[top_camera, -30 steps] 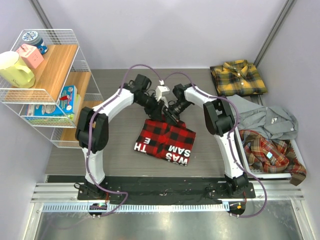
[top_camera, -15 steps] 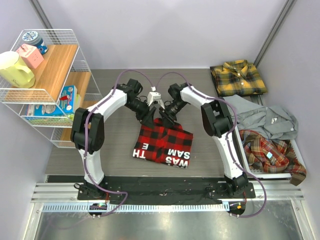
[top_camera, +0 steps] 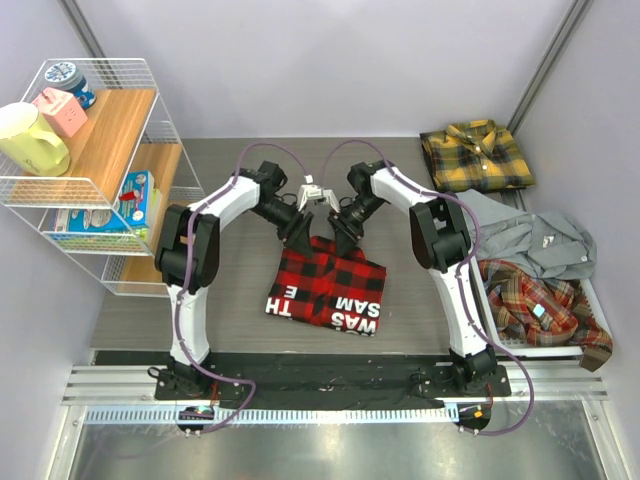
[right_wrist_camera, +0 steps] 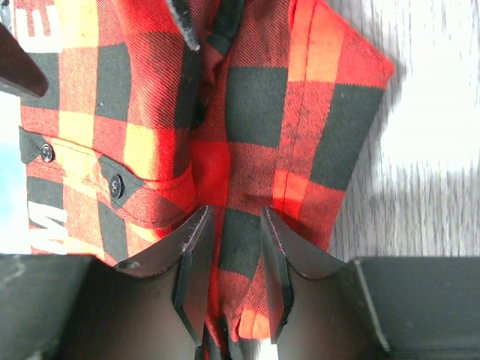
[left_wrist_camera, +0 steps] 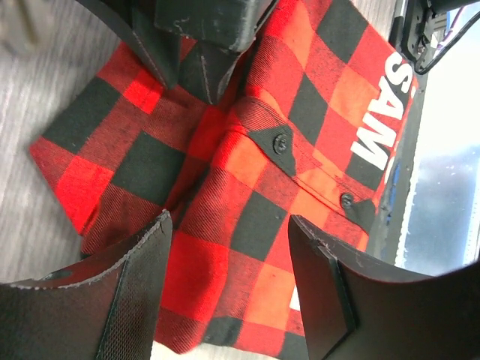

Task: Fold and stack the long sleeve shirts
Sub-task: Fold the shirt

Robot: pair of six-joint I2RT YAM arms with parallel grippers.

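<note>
Grey wood-grain table, pale walls behind. The red-and-black check shirt lies folded at table centre, a flat rough rectangle. Its long axis runs left-right, tilted slightly, w/ the right end nearer the arm bases. Far edge sits under both grippers; the lettered edge faces the bases.

Fabric is twilled flannel in big checks, w/ creased folds bunched at the far edge. Left wrist view shows the button placket w/ two dark buttons on black patches along it.

White block lettering: "SAM" is clear in both the top and left wrist views. "WAS", "TH" and "E" show in the top view, partly cut off by folds.

Left gripper: fingers wide apart over the shirt, nothing between them. Right gripper: fingers apart by a narrow gap, cloth showing through, no pinch seen.

Yellow-and-black plaid shirt lies folded at the far right corner. Grey shirt and orange-brown plaid shirt are heaped loose on the right.
</note>
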